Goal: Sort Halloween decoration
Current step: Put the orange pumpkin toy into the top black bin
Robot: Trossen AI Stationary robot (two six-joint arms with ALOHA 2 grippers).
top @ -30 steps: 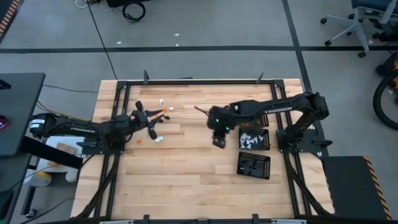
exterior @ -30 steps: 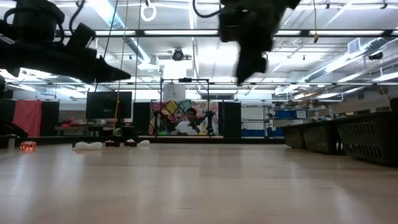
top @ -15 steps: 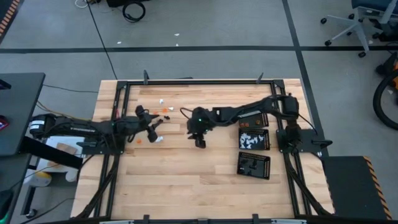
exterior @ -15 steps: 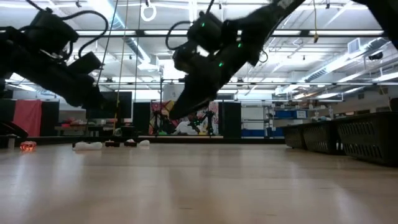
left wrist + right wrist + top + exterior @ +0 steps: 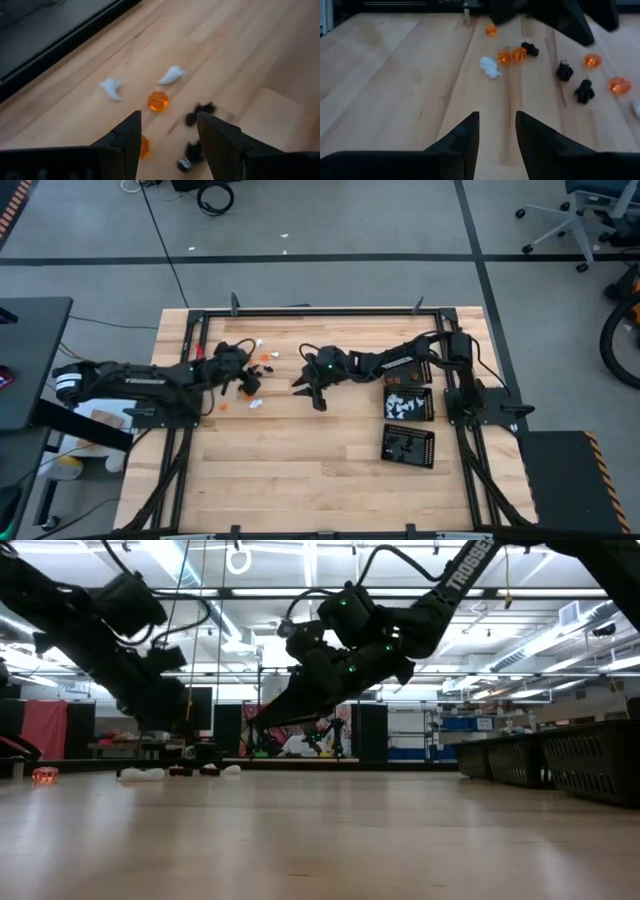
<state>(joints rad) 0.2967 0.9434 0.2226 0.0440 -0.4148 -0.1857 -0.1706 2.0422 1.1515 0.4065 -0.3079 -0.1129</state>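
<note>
Where the wooden table [image 5: 300,470] shows bare at its near edge, nothing lies; nearest the camera sit three black perforated trays [image 5: 408,445], one beyond the other, at least two holding small pieces. Beyond the trays toward the table's middle, the right gripper [image 5: 308,385] hovers with fingers parted, grasping nothing. Just past it lies the Halloween decoration [image 5: 492,67], scattered loose on the wood: in the right wrist view, about five translucent orange pieces, three black figures and two white ghost-like shapes. They are tiny beside the fingers. The left gripper [image 5: 167,130] hangs over this scatter from the far side, fingers released and partly open, empty.
</note>
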